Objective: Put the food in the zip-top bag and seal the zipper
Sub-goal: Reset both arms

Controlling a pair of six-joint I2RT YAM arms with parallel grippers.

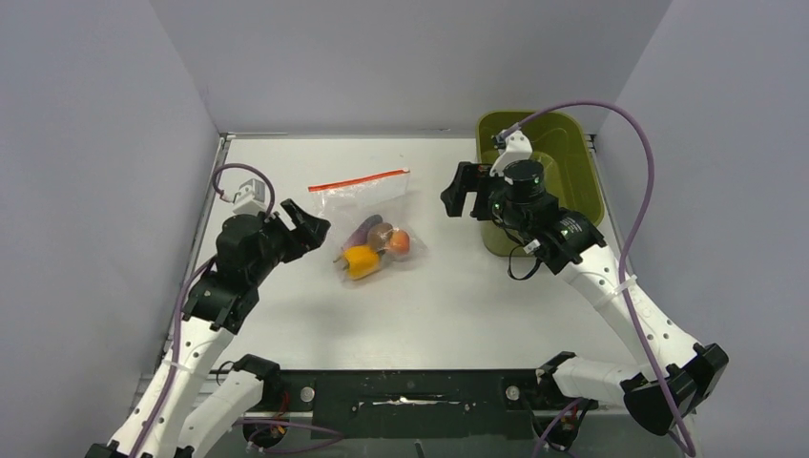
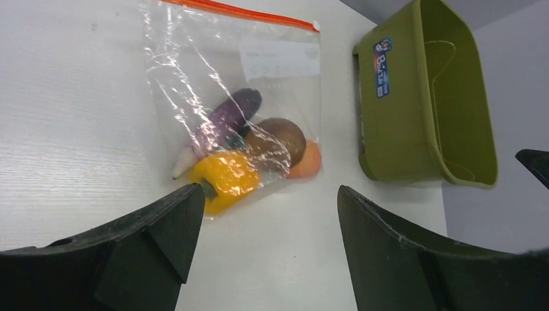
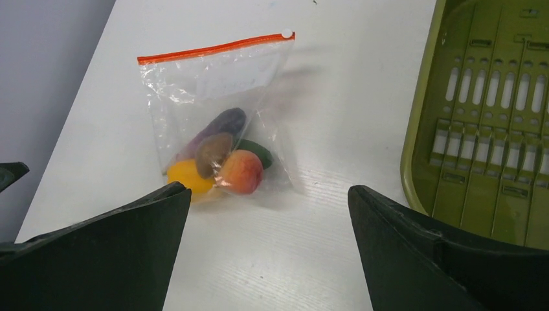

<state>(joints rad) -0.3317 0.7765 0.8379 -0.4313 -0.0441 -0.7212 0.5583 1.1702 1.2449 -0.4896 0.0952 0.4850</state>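
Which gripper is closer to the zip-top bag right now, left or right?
Left. The left gripper, open, sits just left of the zip-top bag, near the food. The right gripper, also open, is farther away on its right, beside the green basket.

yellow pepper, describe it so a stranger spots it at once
On the white table, left of the olive-green basket, lies a clear bag with a red zipper. The yellow pepper is inside, at the end far from the zipper, the only bright yellow piece in it.
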